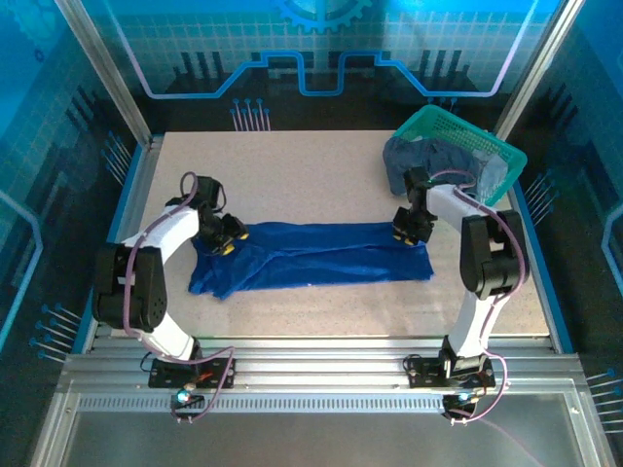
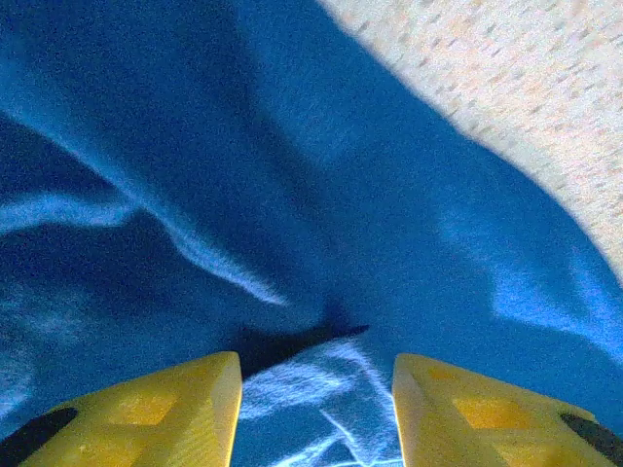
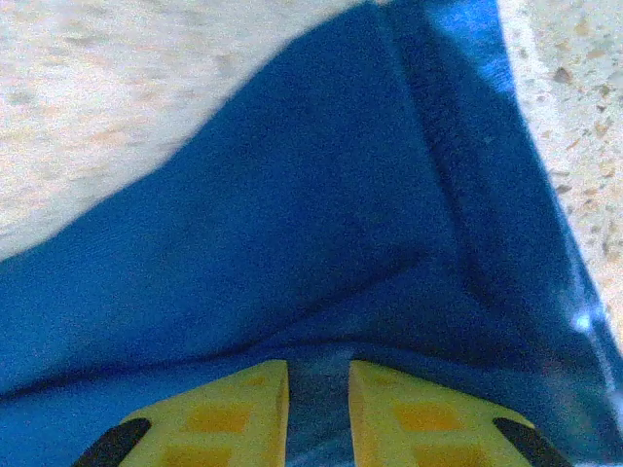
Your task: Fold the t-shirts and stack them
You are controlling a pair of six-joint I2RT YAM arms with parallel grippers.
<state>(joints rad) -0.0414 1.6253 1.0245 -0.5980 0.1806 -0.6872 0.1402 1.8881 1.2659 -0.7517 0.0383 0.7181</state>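
We count one royal blue t-shirt point(image 1: 321, 255), lying in a long strip on the surface point(image 1: 311, 175) with one claw at each end. The left claw point(image 2: 316, 365) stands half open over it. The right claw point(image 3: 318, 368) is nearly closed with cloth between its fingers; we cannot tell if it grips. One basket point(image 1: 508, 153) holds heaped grey-blue t-shirts point(image 1: 448, 161).

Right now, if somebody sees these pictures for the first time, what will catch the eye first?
The royal blue t-shirt lies stretched in a long band across the middle of the table, the left gripper at its left end and the right gripper at its right end. At the back right, a teal basket holds duller grey-blue t-shirts, draped over its near side.
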